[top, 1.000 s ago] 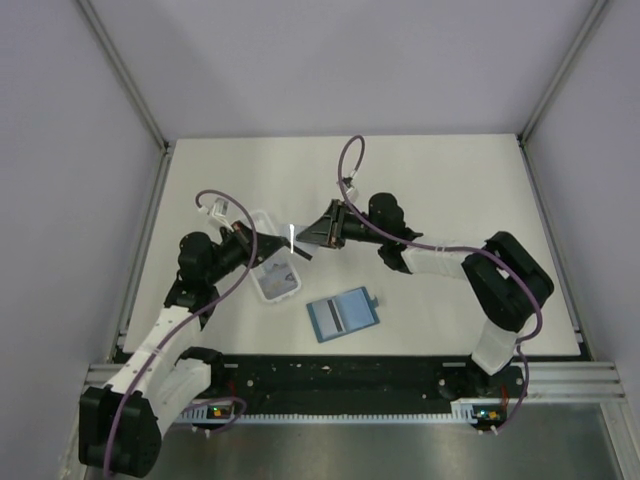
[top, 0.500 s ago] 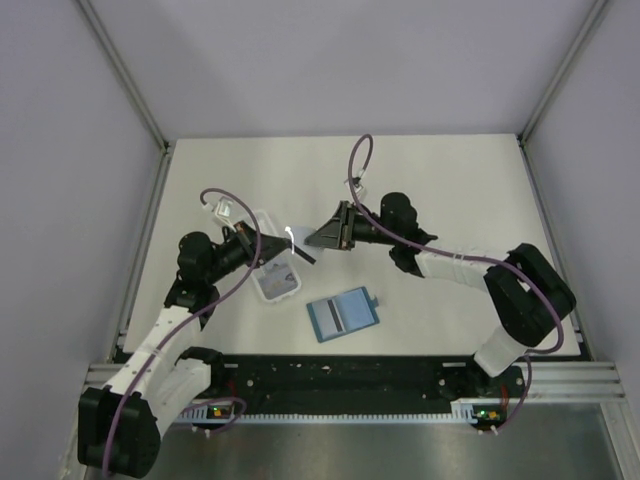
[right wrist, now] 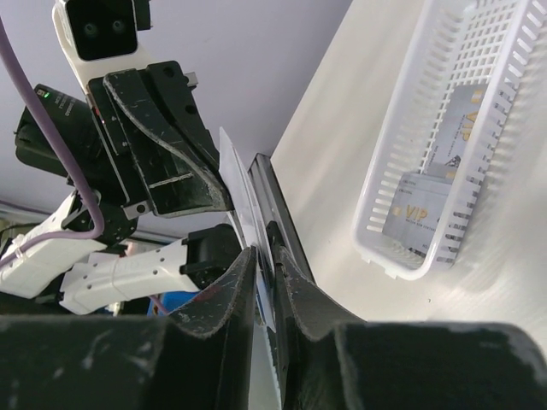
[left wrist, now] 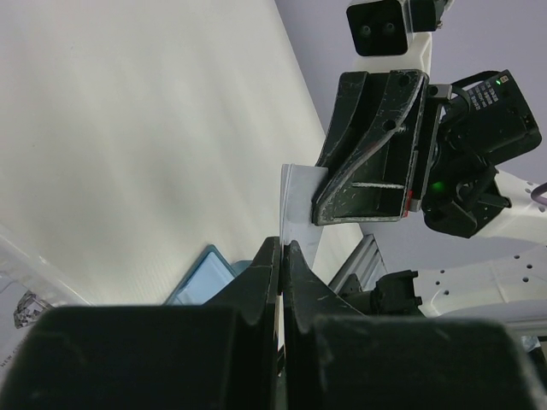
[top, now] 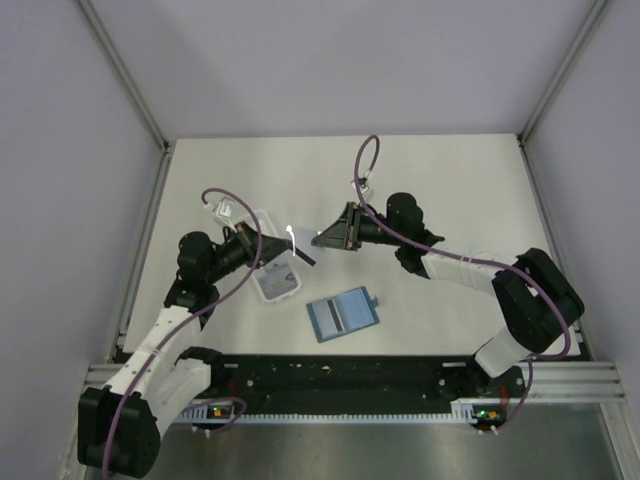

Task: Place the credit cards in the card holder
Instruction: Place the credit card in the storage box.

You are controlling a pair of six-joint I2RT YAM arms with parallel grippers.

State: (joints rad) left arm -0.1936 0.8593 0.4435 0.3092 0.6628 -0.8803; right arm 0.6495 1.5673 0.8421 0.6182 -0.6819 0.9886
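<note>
Right arm [top: 470,268] has swung its elbow rightward; right gripper [top: 318,238] and left gripper [top: 288,248] both pinch one credit card [top: 298,237], with the open card holder [top: 343,315] lying lower right, nearer that arm.

In the left wrist view the card holder [left wrist: 202,272] shows only a corner — the rest hidden behind the left tool [left wrist: 280,249].

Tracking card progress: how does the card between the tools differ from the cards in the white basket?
The held card is on edge in the air, gripped by the left tool and right tool; the basket cards sit in the white basket, untouched. The held card shows a plain face; the basket cards show VIP print. All are thin, pale.
</note>
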